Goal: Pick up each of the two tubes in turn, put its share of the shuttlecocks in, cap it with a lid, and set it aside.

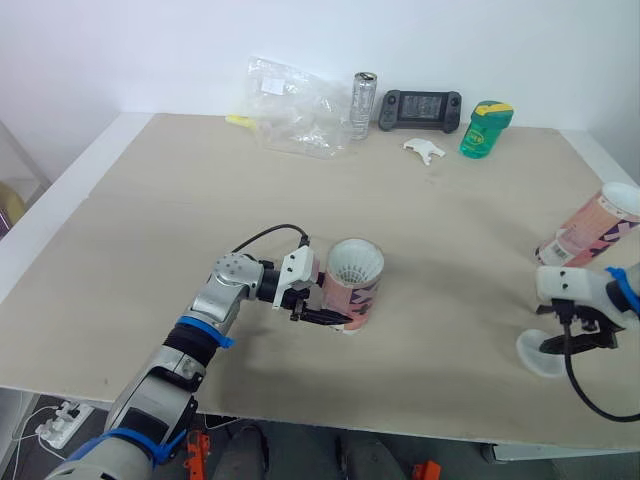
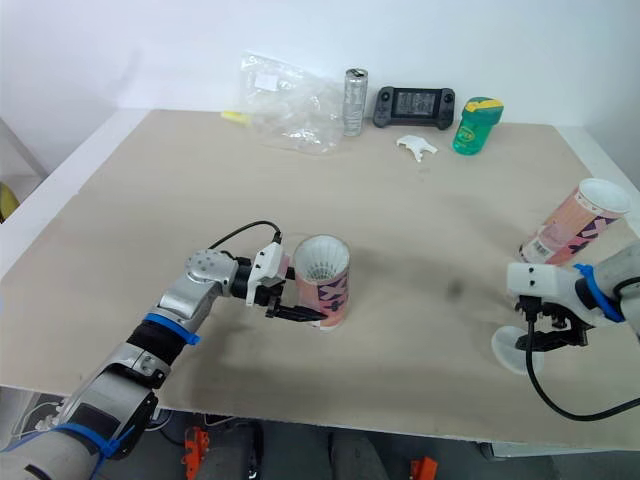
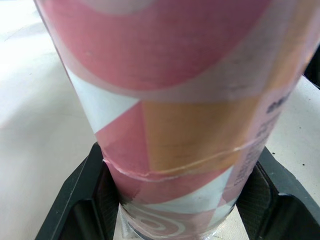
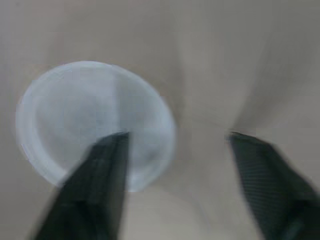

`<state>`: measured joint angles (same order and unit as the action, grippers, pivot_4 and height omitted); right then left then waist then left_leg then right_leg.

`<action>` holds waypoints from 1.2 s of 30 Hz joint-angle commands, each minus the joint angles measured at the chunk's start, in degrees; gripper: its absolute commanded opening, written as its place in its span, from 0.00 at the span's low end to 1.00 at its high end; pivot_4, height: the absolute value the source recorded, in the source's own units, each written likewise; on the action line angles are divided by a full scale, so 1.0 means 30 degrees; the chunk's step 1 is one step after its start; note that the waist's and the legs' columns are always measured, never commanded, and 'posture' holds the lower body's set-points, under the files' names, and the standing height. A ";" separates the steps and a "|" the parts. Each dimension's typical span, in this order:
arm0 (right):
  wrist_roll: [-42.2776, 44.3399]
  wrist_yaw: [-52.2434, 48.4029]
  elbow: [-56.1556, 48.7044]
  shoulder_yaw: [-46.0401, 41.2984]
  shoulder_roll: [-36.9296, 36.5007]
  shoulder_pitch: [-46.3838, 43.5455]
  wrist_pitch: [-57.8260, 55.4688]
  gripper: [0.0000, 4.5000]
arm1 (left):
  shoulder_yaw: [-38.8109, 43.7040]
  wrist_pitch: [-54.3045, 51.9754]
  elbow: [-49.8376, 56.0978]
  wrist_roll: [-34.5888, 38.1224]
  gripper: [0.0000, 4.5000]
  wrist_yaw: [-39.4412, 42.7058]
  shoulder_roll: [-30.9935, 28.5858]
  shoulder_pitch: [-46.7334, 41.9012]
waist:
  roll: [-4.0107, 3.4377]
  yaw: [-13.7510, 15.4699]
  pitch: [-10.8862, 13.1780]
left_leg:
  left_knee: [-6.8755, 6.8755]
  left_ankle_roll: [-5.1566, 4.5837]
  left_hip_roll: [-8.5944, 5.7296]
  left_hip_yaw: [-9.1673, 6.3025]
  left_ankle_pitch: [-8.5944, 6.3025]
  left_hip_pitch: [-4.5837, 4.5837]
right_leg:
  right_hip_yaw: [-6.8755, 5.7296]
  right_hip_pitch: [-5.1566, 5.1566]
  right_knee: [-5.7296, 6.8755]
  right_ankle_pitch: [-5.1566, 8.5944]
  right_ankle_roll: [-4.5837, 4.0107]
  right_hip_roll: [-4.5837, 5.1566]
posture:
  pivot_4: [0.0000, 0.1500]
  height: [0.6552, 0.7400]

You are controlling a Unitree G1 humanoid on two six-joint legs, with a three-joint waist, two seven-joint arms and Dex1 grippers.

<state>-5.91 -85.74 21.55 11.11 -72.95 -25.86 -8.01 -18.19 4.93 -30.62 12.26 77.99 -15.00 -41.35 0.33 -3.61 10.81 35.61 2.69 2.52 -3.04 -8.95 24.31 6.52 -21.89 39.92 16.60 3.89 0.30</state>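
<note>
Now | left gripper (image 1: pixel 333 318) clamps tube (image 1: pixel 355 292) upright, likely for capping | right gripper (image 4: pixel 177 137), fingers spread, hovers over lid (image 4: pixel 75 110)

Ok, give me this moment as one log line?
left jaws: shut on upright tube, shuttlecocks inside, uncapped | right jaws: open at lid on table | second tube: standing near right edge

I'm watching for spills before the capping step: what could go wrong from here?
The lid sits off-centre under the open right gripper; closing may just push it. The left gripper holds the filled tube low, so pressing a lid on could tip it. The second tube stands near the right gripper and could get knocked.
</note>
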 commanded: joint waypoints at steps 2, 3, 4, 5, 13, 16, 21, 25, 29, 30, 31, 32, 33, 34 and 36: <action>0.0173 -0.0207 -0.0652 -0.0308 0.0058 0.0031 -0.0525 0.23 | -0.0384 -0.0222 -0.0876 -0.1195 0.63 -0.0042 -0.0557 0.0201 | 0.0005 -0.0132 0.0000 | 0.0008 0.0001 -0.0001 0.0000 0.0001 -0.0003 | 0.0000 0.0012 -0.0002 0.0018 -0.0033 0.0003 | 1.00 1.00; 0.0243 -0.0302 -0.0785 -0.0332 0.0052 0.0017 -0.0655 0.09 | -0.0363 -0.0208 -0.0922 -0.1190 0.63 -0.0048 -0.0547 0.0164 | 0.0004 -0.0183 0.0000 | 0.0013 0.0005 -0.0001 0.0000 0.0003 -0.0005 | 0.0001 0.0014 -0.0003 0.0019 -0.0037 0.0006 | 1.00 1.00; 0.0265 -0.0358 -0.0869 -0.0351 0.0019 0.0026 -0.0696 0.01 | -0.0333 -0.0201 -0.0980 -0.1191 0.63 -0.0082 -0.0527 0.0121 | 0.0004 -0.0216 0.0000 | 0.0015 0.0006 -0.0002 0.0000 0.0004 -0.0007 | 0.0001 0.0016 -0.0003 0.0018 -0.0038 0.0007 | 1.00 1.00; 0.0323 -0.0460 -0.0978 -0.0386 -0.0043 0.0053 -0.0695 0.01 | -0.0304 -0.0242 -0.1047 -0.1182 0.63 -0.0092 -0.0507 0.0063 | 0.0006 -0.0229 0.0001 | 0.0017 0.0007 -0.0003 0.0000 0.0006 -0.0013 | 0.0001 0.0021 -0.0003 0.0015 -0.0043 0.0007 | 1.00 1.00; 0.2946 -0.0501 -0.3700 -0.1980 0.0842 -0.3005 -0.3628 0.01 | -0.0421 -0.0109 -0.1467 -0.1382 0.63 0.0278 -0.0545 -0.0147 | -0.0024 -0.0411 -0.0009 | 0.0015 0.0012 -0.0003 0.0006 0.0016 -0.0020 | 0.0017 0.0014 -0.0002 -0.0001 -0.0049 0.0007 | 1.00 1.00; 0.5058 -0.0744 -0.6209 -0.2468 0.1945 -0.6221 -0.6066 0.01 | -0.0432 0.0017 -0.1839 -0.1484 0.63 0.0422 -0.0531 -0.0420 | -0.0043 -0.0446 -0.0017 | -0.0004 0.0046 -0.0008 -0.0005 0.0047 -0.0028 | 0.0021 0.0012 0.0000 -0.0016 -0.0047 0.0005 | 1.00 1.00; 0.7635 -0.1005 -1.0023 -0.1681 0.3941 -1.0301 -0.8840 0.01 | -0.0470 0.0251 -0.2487 -0.1587 0.63 0.0676 -0.0478 -0.0890 | 0.0032 -0.0404 -0.0009 | -0.0046 0.0065 -0.0001 -0.0036 0.0063 -0.0019 | -0.0013 -0.0001 -0.0008 -0.0003 -0.0078 -0.0002 | 1.00 1.00; 0.6940 -0.0687 -1.0690 0.0428 0.5740 -1.2276 -0.8668 0.01 | -0.0880 0.0211 -0.2790 -0.1873 0.63 0.1323 -0.0644 -0.1070 | 0.0049 -0.0358 -0.0013 | -0.0060 0.0069 0.0007 -0.0038 0.0061 0.0022 | -0.0031 -0.0017 -0.0067 -0.0008 -0.0073 0.0003 | 1.00 1.00; 0.4661 -0.0344 -0.9422 0.3089 0.7577 -1.3859 -0.6685 0.01 | -0.1354 -0.0192 -0.2385 -0.1982 0.63 0.2057 -0.0981 -0.0986 | 0.0047 -0.0398 -0.0013 | -0.0074 0.0068 0.0014 -0.0033 0.0061 0.0050 | -0.0034 -0.0053 -0.0089 -0.0017 -0.0078 0.0002 | 1.00 1.00; 0.4270 -0.0351 -0.9044 0.3497 0.7976 -1.4181 -0.6188 0.01 | -0.1370 -0.0289 -0.2307 -0.1965 0.63 0.2108 -0.1014 -0.1001 | 0.0047 -0.0412 -0.0013 | -0.0083 0.0068 0.0021 -0.0028 0.0061 0.0053 | -0.0034 -0.0070 -0.0088 -0.0021 -0.0087 -0.0005 | 1.00 1.00; 0.4035 -0.0330 -0.8690 0.3719 0.8299 -1.4470 -0.5941 0.01 | -0.1356 -0.0281 -0.2282 -0.1974 0.63 0.2050 -0.1019 -0.1027 | 0.0047 -0.0416 -0.0013 | -0.0093 0.0068 0.0031 -0.0026 0.0061 0.0055 | -0.0034 -0.0082 -0.0088 -0.0028 -0.0088 -0.0012 | 1.00 1.00; 0.3799 -0.0318 -0.8334 0.3881 0.8589 -1.4729 -0.5669 0.01 | -0.1336 -0.0300 -0.2267 -0.1994 0.63 0.1951 -0.1021 -0.1060 | 0.0047 -0.0410 -0.0013 | -0.0104 0.0067 0.0041 -0.0032 0.0061 0.0059 | -0.0037 -0.0093 -0.0086 -0.0057 -0.0041 -0.0032 | 1.00 1.00; 0.3588 -0.0317 -0.8041 0.3999 0.8832 -1.4961 -0.5383 0.01 | -0.1319 -0.0331 -0.2243 -0.1995 0.63 0.1910 -0.1024 -0.1084 | 0.0047 -0.0393 -0.0013 | -0.0113 0.0067 0.0045 -0.0037 0.0061 0.0069 | -0.0043 -0.0107 -0.0080 -0.0054 -0.0046 -0.0040 | 1.00 1.00; 0.3381 -0.0309 -0.7746 0.4129 0.9120 -1.5220 -0.5145 0.01 | -0.1307 -0.0378 -0.2195 -0.1982 0.63 0.1898 -0.1030 -0.1094 | 0.0047 -0.0372 -0.0013 | -0.0119 0.0067 0.0049 -0.0049 0.0061 0.0085 | -0.0051 -0.0124 -0.0078 -0.0051 -0.0050 -0.0049 | 1.00 1.00; 0.3263 -0.0435 -0.7534 0.4219 0.9552 -1.5569 -0.4787 0.01 | -0.1288 -0.0497 -0.2051 -0.1948 0.63 0.1858 -0.1044 -0.1064 | 0.0047 -0.0369 -0.0013 | -0.0128 0.0066 0.0050 -0.0056 0.0060 0.0102 | -0.0054 -0.0134 -0.0079 -0.0044 -0.0054 -0.0054 | 1.00 1.00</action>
<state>4.52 -86.93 -0.82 24.58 -44.67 -70.49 -23.91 -19.57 5.21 -34.78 11.07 83.78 -16.58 -46.18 0.47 -4.72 10.77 35.22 2.88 2.67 -3.21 -8.77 24.64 6.35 -22.30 39.68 16.47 3.74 0.14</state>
